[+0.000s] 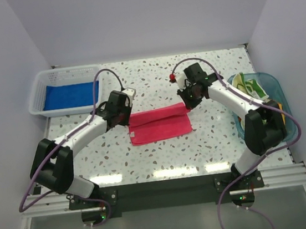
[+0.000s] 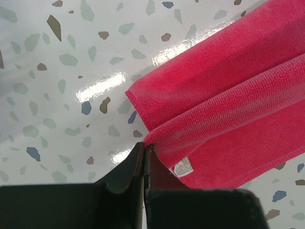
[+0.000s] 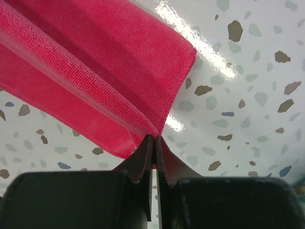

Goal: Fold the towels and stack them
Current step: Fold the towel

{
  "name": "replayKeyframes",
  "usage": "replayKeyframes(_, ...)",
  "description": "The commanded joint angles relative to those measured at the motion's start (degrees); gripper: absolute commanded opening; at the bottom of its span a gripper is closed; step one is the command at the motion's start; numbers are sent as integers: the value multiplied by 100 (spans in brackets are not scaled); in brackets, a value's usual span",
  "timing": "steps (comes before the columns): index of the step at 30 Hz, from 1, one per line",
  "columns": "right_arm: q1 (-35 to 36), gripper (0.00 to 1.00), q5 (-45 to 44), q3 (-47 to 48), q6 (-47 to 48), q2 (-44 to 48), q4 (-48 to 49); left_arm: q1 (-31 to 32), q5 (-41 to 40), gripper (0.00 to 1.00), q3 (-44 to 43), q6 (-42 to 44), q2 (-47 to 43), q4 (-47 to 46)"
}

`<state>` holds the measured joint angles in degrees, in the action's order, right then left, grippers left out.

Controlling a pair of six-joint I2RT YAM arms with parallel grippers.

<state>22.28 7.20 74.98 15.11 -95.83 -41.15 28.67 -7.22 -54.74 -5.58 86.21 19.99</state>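
A pink towel [image 1: 160,123] lies in the middle of the table, its far edge lifted and stretched between both grippers. My left gripper [image 1: 124,116] is shut on the towel's left corner [image 2: 148,139], and a white label [image 2: 183,167] shows on the cloth [image 2: 228,105] just beside its jaws. My right gripper [image 1: 187,101] is shut on the right corner [image 3: 155,131] of the pink towel [image 3: 95,62]. A blue towel [image 1: 70,95] lies flat in the white basket [image 1: 37,93] at the back left. A green and yellow towel [image 1: 248,87] sits in the clear blue tub [image 1: 277,89] on the right.
The basket stands at the table's back left corner and the tub [image 3: 300,186] at the right edge, beside the right arm. White walls close in the table at the back and both sides. The speckled tabletop [image 1: 164,158] runs in front of the pink towel.
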Motion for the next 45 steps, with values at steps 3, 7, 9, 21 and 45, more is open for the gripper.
replayKeyframes(3,-84,0,-711,-326,-562,547,-184,-54,-245,0,86,-347,-245,567)
replayKeyframes(7,4,0,-1142,-510,-396,601,-25,-54,-262,0,52,-417,-254,769)
replayKeyframes(9,118,0,-1203,-537,-360,618,45,-37,-236,0,51,-426,-307,857)
replayKeyframes(21,347,0,-1037,-1047,-492,601,177,86,142,0,508,-716,-536,603)
replayKeyframes(45,549,31,325,-1144,-1765,1479,-474,306,441,66,1167,-1893,-1905,699)
